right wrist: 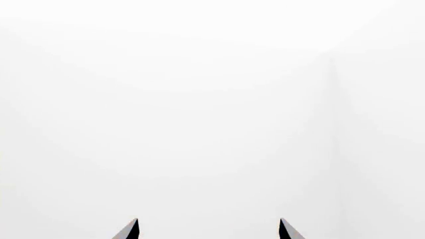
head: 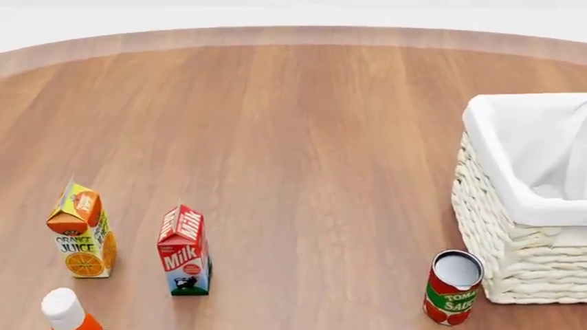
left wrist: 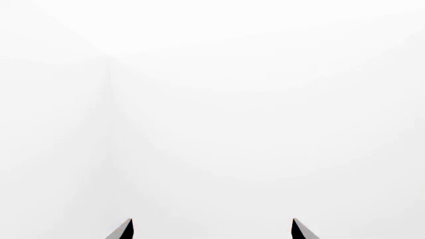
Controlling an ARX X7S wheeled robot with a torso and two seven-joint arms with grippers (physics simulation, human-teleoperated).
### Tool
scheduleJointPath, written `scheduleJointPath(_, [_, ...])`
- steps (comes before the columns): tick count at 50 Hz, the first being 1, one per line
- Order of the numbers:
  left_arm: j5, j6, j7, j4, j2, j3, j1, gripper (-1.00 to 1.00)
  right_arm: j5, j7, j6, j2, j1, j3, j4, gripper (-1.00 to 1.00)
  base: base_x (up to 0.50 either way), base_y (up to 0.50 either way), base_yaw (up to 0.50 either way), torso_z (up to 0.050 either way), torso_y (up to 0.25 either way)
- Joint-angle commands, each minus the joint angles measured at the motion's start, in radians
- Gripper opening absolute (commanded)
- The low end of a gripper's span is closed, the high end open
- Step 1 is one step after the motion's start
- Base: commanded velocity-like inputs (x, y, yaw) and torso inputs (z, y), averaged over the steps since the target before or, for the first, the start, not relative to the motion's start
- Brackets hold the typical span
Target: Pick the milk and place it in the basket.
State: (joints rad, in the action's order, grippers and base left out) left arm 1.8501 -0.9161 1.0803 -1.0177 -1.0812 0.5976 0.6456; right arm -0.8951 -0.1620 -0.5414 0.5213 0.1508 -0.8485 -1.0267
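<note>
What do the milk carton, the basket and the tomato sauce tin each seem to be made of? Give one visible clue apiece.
Milk carton: likely matte printed card, with a folded gable top.
Basket: looks like woven wicker, showing braided cream strands; a white cloth liner folds over its rim.
Tomato sauce tin: probably metal, with a shiny grey lid.

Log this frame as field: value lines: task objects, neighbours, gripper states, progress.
milk: upright on the wooden table, near-left part of head view
basket: at the right edge, white liner over its rim, cut off by the frame
orange juice carton: upright, left of the milk, apart from it
tomato sauce can: upright, just in front of the basket's near-left corner
white-capped bottle: bottom-left corner, only partly visible
left gripper: open, empty, faces blank white
right gripper: open, empty, faces blank white
progress: milk not yet picked
</note>
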Motion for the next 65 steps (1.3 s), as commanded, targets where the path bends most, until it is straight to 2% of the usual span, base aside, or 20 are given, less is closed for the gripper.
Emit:
scheduleJointPath(1, [-0.008, -0.005, -0.018, -0.002, 0.025, 0.017, 0.002, 1.00, 0.017, 0.005, 0.019, -0.003, 0.020, -0.005, 0.003, 1.00, 0.50, 0.00, 0.00, 0.000, 0.000])
scheduleJointPath(43, [0.032, -0.043, -0.003, -0.008, 0.042, 0.057, 0.007, 1.00, 0.017, -0.010, 0.073, 0.026, 0.053, 0.038, 0.022, 1.00, 0.50, 0.00, 0.00, 0.000, 0.001])
scheduleJointPath(55, [0.041, -0.059, -0.001, -0.008, 0.052, 0.068, 0.009, 1.00, 0.027, -0.019, 0.082, 0.033, 0.061, 0.054, 0.020, 1.00, 0.03, 0.00, 0.00, 0.000, 0.001])
scheduleJointPath(59, [0.168, -0.062, 0.022, -0.001, 0.004, 0.206, -0.040, 1.00, 0.033, -0.020, 0.084, 0.036, 0.062, 0.061, 0.025, 1.00, 0.00, 0.00, 0.00, 0.000, 0.000])
scheduleJointPath(60, [0.134, -0.114, -0.031, 0.000, 0.055, 0.257, -0.055, 1.00, 0.039, -0.018, 0.086, 0.036, 0.060, 0.068, 0.029, 1.00, 0.00, 0.00, 0.00, 0.000, 0.000])
scheduleJointPath(61, [0.002, -0.171, -0.117, 0.009, 0.130, 0.207, -0.027, 1.00, 0.041, -0.017, 0.086, 0.037, 0.060, 0.072, 0.030, 1.00, 0.00, 0.00, 0.00, 0.000, 0.000])
scheduleJointPath(64, [0.116, -0.028, 0.026, 0.028, -0.034, 0.053, 0.076, 1.00, 0.048, -0.018, 0.088, 0.038, 0.058, 0.080, 0.035, 1.00, 0.00, 0.00, 0.00, 0.000, 0.000])
scheduleJointPath(65, [0.133, 0.001, 0.048, 0.030, -0.062, 0.022, 0.096, 1.00, 0.050, -0.016, 0.090, 0.038, 0.057, 0.083, 0.037, 1.00, 0.00, 0.00, 0.00, 0.000, 0.000])
